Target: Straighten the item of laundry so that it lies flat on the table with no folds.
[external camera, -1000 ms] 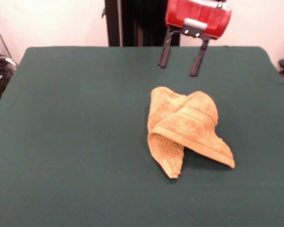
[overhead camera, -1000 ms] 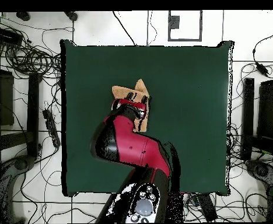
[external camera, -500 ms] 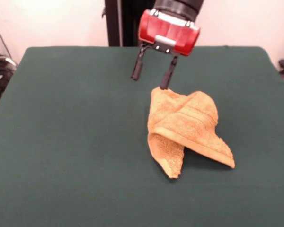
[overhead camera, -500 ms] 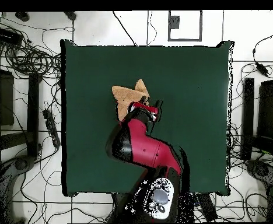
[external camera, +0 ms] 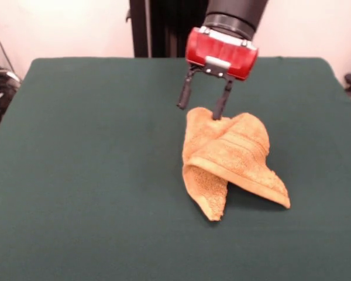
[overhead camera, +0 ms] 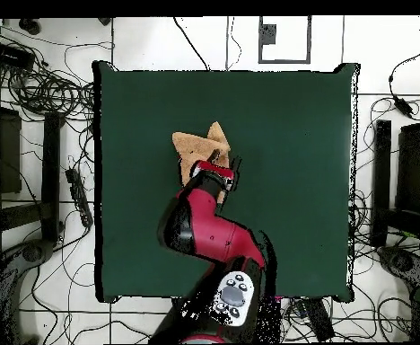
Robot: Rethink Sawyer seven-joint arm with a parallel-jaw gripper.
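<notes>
The orange-tan towel [external camera: 229,161] lies crumpled on the dark green table [external camera: 88,164], right of centre, folded over itself with a stripe band on its upper flap. In the overhead view the towel [overhead camera: 198,146] shows partly, with the arm covering its lower part. My gripper [external camera: 202,103] is open and empty, well above the towel's far edge; one fingertip [external camera: 219,111] is over the towel, the other over the bare cloth. The red gripper body [overhead camera: 214,172] also shows in the overhead view.
Cables and equipment [overhead camera: 43,90] lie on the floor around the table. The black pedestal [external camera: 158,26] stands at the table's far side. The table's edges [overhead camera: 98,180] are far from the towel on all sides.
The gripper came down from high right towards the towel's far edge, swung left, then shifted back right and slightly lower. The towel has not moved.
</notes>
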